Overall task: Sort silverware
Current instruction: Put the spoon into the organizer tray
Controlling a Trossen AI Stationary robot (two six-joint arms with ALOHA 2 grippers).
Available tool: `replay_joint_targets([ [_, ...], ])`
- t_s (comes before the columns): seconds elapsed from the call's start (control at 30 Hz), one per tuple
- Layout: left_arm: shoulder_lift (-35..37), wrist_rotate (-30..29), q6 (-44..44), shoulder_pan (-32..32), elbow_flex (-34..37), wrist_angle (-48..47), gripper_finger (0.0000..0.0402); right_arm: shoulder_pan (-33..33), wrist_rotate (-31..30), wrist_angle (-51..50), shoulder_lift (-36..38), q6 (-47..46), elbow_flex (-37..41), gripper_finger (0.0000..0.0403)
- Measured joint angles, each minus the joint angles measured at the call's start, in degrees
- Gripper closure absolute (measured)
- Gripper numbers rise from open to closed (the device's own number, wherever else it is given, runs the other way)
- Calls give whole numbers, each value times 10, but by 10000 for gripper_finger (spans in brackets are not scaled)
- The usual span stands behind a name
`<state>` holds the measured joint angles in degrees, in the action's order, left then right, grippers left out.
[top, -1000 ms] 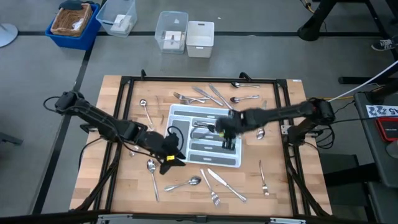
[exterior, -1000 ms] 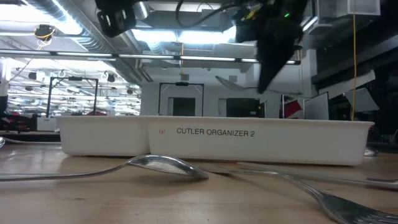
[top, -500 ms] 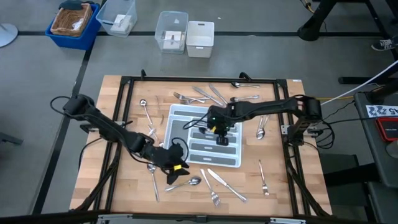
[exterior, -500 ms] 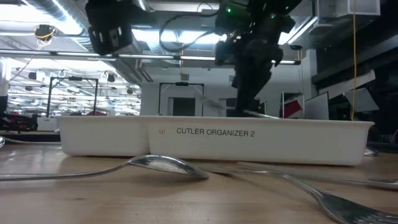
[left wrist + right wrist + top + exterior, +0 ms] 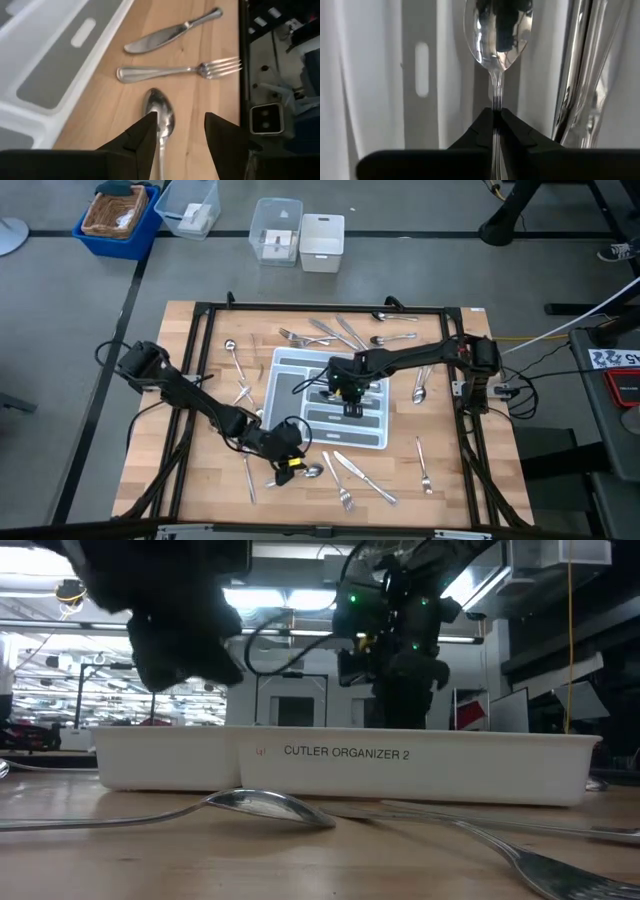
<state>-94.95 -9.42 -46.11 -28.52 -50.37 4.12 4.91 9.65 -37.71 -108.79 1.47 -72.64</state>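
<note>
The right gripper point(image 5: 347, 394) is positioned over the middle of the white tray point(image 5: 283, 418), and its jaws are clamped on the handle of a spoon point(image 5: 498, 35), whose bowl is held out ahead of the fingertips above a grey compartment floor. In the low view the right gripper point(image 5: 398, 680) is seen lowered behind the tray wall point(image 5: 340, 765), which is marked "CUTLER ORGANIZER 2". More silverware is seen lying in the neighbouring compartment point(image 5: 580, 90). The left gripper point(image 5: 287, 463) is located over the wooden table point(image 5: 190, 480) just beside the near edge of the tray, above a loose spoon point(image 5: 300, 474). In the left wrist view its jaws are seen set apart, with the bowl of that spoon point(image 5: 159, 112) lying just beside one dark finger point(image 5: 145, 137); no contact with the spoon can be confirmed. A fork point(image 5: 180, 71) and a table knife point(image 5: 170, 32) are laid side by side on the wood just beyond the spoon. The remaining silverware is scattered on the table around the tray: a cluster of forks and knives point(image 5: 325, 332) at the far side, a spoon point(image 5: 419, 391) to the right, a fork point(image 5: 423, 464) near the right front, and a knife point(image 5: 362, 477) at the front.
</note>
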Motion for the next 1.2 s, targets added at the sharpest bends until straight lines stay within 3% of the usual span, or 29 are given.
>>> replay_joint_targets([
  [0.33, -47, 5, 32, -15, 0, 1, 247, 0, 0, -1, -2, -38, 0, 289],
  [0.57, -70, -5, 94, -26, 0, 10, 247, 0, 17, -64, -2, -72, -34, 277],
  [0.87, -87, -9, 128, -32, -1, 30, 247, 0, 6, -165, -2, -70, -161, 276],
  [1.2, -88, -32, 138, -52, -1, 30, 247, 0, -5, -267, -1, -70, -358, 276],
])
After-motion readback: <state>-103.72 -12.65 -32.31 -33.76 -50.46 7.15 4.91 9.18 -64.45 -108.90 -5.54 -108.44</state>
